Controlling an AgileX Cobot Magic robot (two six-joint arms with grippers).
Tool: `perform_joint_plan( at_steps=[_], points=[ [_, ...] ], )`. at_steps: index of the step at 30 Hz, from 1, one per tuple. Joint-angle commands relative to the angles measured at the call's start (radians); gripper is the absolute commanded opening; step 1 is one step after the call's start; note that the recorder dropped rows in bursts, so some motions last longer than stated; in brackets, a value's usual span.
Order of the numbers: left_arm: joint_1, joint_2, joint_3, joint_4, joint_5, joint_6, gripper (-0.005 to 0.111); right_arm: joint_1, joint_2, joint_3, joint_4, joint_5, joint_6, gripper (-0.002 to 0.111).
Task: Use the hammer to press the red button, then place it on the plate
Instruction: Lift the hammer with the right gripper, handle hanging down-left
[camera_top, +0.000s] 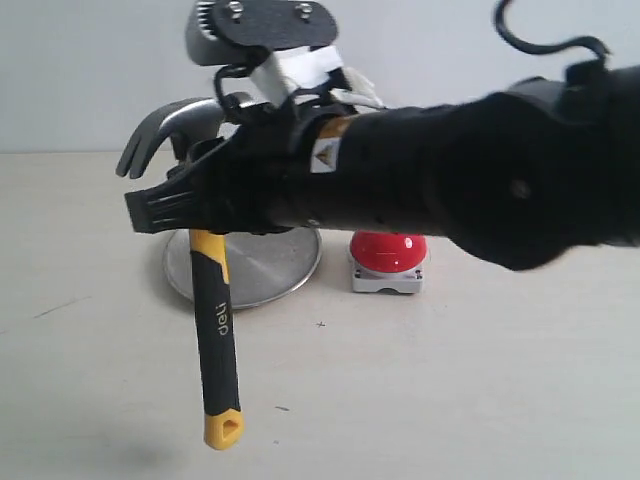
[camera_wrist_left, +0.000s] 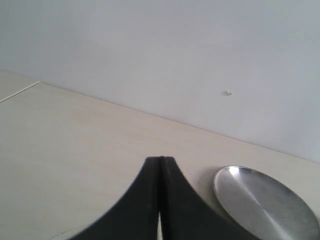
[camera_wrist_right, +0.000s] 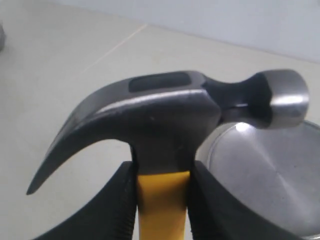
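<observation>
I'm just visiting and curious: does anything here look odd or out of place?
Only the hammer: the right gripper holds it just under its head, so the handle dangles downward. The plate and red button look undamaged and sit flat.

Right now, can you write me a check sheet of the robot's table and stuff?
Surface: pale table, few tiny dark marks.
Job's things: hammer held head-up, handle hanging down; red button on the table beside the plate.
Clutter: nothing seen.
Grippers: right gripper shut on the hammer under its head; left gripper shut, empty.
Cables: one black cable curls above the right arm.
Surroundings: plain pale wall.
</observation>
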Motion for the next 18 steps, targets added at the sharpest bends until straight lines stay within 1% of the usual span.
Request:
perform_joint_plan(
  at_steps=[1,5,10,13,16,18],
  points=[
    [-0.007,-0.006,0.0,-0.003,0.001,0.003,0.0,-0.005,-0.117,0.168,0.062,-0.298,0.024,0.0],
    [-0.007,-0.006,0.0,-0.003,0.001,0.003,0.0,-0.005,-0.18,0.292,0.041,-0.468,0.143,0.0],
    [-0.007,-0.006,0.0,-0.003,0.001,0.003,0.0,-0.005,-0.197,0.406,-0.062,-0.733,0.401,0.0],
    [-0.007,-0.006,0.0,-0.003,0.001,0.003,0.0,-0.005,-0.197,0.438,-0.062,-0.818,0.43,0.0],
    [-0.007,-0.006,0.0,-0.003,0.001,0.003,0.0,-0.005,-0.197,0.455,-0.051,-0.847,0.43,0.0],
    [-0.007,-0.006,0.0,-0.003,-0.03,0.003,0.0,-0.005,-0.197,0.476,-0.05,-0.896,0.43,0.0]
  ],
)
